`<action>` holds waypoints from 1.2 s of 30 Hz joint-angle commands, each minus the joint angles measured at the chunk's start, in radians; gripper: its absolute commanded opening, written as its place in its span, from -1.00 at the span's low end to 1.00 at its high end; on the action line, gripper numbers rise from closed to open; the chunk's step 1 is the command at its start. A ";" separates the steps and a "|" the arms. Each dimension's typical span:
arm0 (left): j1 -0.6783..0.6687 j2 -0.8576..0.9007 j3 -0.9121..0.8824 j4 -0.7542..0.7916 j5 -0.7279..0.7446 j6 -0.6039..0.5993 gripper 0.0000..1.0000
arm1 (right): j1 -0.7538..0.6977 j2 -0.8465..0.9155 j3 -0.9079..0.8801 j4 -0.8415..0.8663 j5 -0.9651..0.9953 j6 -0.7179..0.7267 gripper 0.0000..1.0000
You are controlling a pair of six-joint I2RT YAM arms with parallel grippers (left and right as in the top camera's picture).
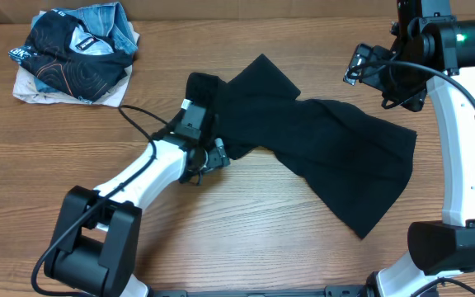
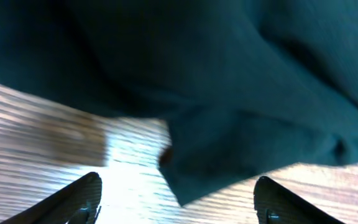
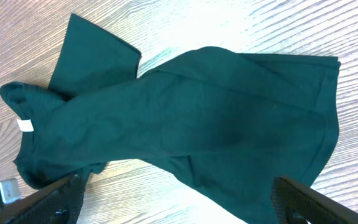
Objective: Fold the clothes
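Your left jaws stand wide, an edge of the black shirt [image 2: 229, 93] between them on the surface [image 1: 246, 239]; your right jaws hover wide, clear of it.

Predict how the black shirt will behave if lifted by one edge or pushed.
Probably floppy: the black shirt lies in soft folds, twisted at its middle, so it would likely drape from a pinched edge. Likely light, since it lies thin and flat. Pushed, it would probably bunch up rather than slide whole over the wooden table.
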 commanded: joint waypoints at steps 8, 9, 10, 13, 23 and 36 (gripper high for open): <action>0.021 0.027 0.021 0.008 0.035 0.040 0.58 | -0.005 -0.008 0.002 0.000 0.013 0.002 1.00; 0.021 0.029 0.021 0.012 0.036 0.040 0.58 | -0.005 -0.008 0.002 0.000 0.013 0.002 1.00; 0.021 0.036 0.021 0.019 0.040 0.043 0.57 | -0.005 -0.008 0.002 0.000 0.013 0.002 1.00; 0.021 0.060 0.021 0.039 0.077 0.058 0.50 | -0.005 -0.008 0.002 -0.001 0.013 0.002 1.00; 0.023 0.074 0.022 0.055 0.084 0.071 -0.10 | -0.005 -0.008 0.002 -0.007 0.013 0.002 1.00; 0.023 0.055 0.212 -0.273 -0.016 0.076 -0.92 | -0.005 -0.008 0.002 -0.001 0.013 0.006 1.00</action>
